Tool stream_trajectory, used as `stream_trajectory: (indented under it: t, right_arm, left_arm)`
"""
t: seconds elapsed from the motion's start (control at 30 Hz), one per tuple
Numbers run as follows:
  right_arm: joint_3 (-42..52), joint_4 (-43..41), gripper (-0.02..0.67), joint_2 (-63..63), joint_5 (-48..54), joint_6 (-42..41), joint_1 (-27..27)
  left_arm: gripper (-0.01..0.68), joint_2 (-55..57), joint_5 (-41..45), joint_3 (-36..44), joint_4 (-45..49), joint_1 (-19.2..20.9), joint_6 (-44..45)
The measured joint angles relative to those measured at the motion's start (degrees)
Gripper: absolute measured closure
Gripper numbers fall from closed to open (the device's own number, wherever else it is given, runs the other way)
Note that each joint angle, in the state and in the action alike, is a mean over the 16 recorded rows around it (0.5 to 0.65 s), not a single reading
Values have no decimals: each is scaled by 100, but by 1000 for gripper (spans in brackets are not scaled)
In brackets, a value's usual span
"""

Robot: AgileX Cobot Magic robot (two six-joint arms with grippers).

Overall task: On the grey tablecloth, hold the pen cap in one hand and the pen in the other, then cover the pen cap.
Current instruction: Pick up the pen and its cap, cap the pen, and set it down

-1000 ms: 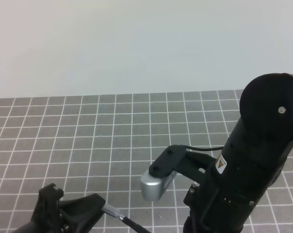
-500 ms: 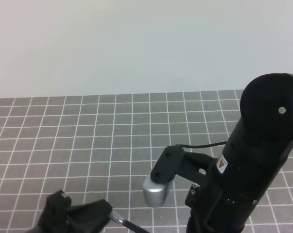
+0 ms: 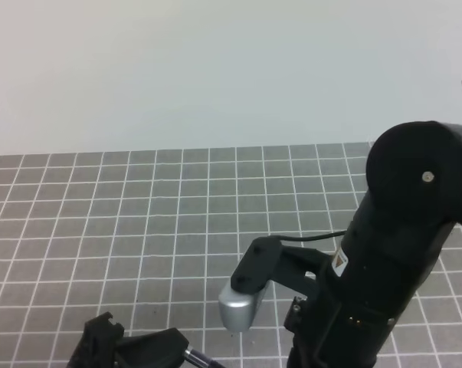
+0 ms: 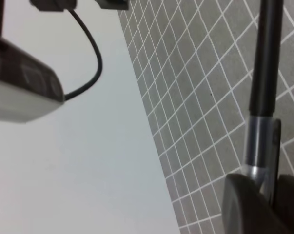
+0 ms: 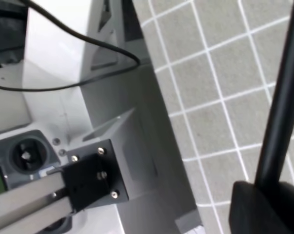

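Observation:
The pen point(image 4: 264, 73) is a slim black shaft with a silver section point(image 4: 258, 144) at one end, held in the air above the grey tablecloth point(image 3: 139, 199). My left gripper point(image 4: 266, 192) is shut on that silver end, at the bottom left of the exterior view point(image 3: 177, 351). In the right wrist view the pen's black shaft point(image 5: 281, 107) runs down into my right gripper point(image 5: 276, 195), which is shut on it. I cannot make out the pen cap as a separate piece. In the exterior view the right gripper's fingers are below the frame.
The bulky black right arm point(image 3: 399, 253) with its silver wrist camera point(image 3: 240, 305) fills the lower right of the exterior view. A grey metal frame with cables point(image 5: 88, 146) stands at the cloth's edge in the right wrist view. Pale bare surface point(image 3: 215, 69) lies beyond the cloth.
My left gripper has slid right and down toward the frame's bottom edge with the pen. The right arm has shifted a little left and its camera has dropped lower.

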Motion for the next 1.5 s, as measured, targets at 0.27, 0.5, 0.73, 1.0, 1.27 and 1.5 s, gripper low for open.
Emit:
stream_trajectory:
  t: [0.27, 0.5, 0.73, 1.0, 1.27, 1.5]
  right_arm:
    - [-56, 119, 580, 134, 0, -106, 0]
    - [-216, 60, 580, 174, 0, -161, 0]
    - [-365, -13, 580, 225, 0, -192, 0]
    - [-402, -38, 580, 337, 0, -192, 0]
    - [-411, -68, 580, 398, 0, -170, 0]
    - [-436, -64, 581, 399, 0, -124, 0]
  left_arm:
    - [672, 0, -1, 0, 10, 0, -30]
    - [672, 0, 4, 0, 78, 0, -84]
    - [672, 0, 9, 0, 173, 0, -140]
    - [667, 0, 4, 0, 167, 0, -351]
    - [605, 0, 8, 0, 83, 0, -653]
    - [499, 0, 35, 0, 60, 0, -773]
